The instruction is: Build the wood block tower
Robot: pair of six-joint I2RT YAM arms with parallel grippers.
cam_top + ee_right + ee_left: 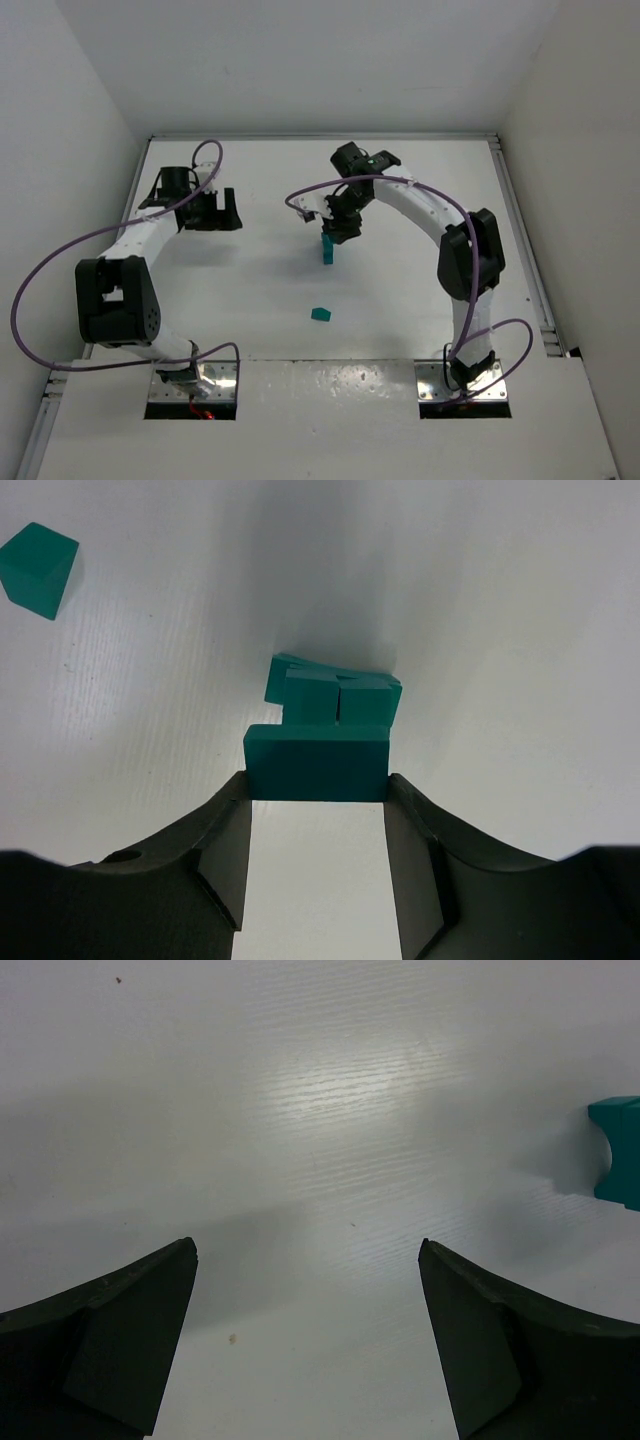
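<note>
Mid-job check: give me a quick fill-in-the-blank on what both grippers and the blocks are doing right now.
1. The right gripper holds a bar block over the ____.
2. The left gripper is ____ and holds nothing.
3. ____ loose block lies alone on the table.
Missing words: tower; open; one.

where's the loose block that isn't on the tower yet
In the top view the loose block sits alone mid-table, nearer the arm bases than the tower, whose top block the right pincer grips.
</note>
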